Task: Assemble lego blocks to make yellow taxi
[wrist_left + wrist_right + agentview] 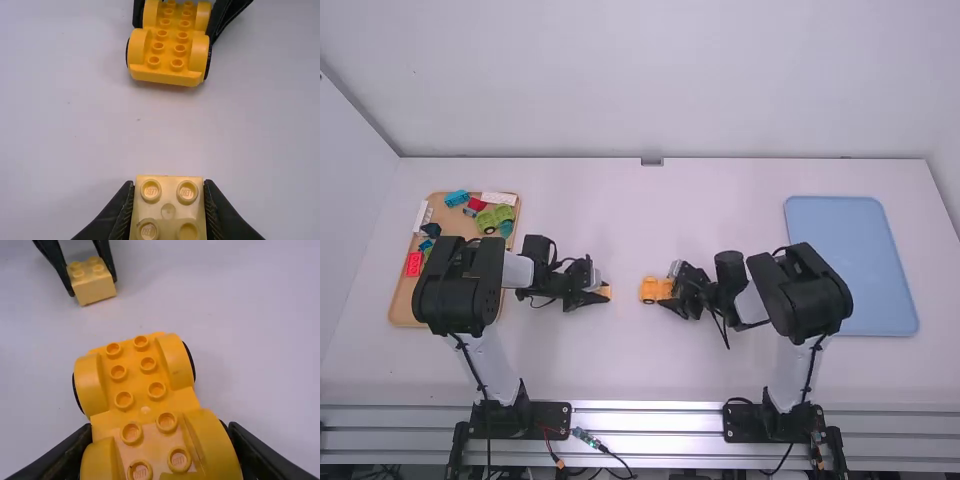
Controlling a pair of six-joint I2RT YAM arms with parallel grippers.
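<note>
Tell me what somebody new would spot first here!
Probably the bright yellow car base with bumpy studs, gripped by the right gripper near the middle of the white table. Across a small gap, the left gripper pinches a pale yellow block. Next, maybe the colorful pieces on the tan tray at the far left.

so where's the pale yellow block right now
The pale yellow block is held by the left gripper, left of the yellow car base in the high view, with a gap between them.
</note>
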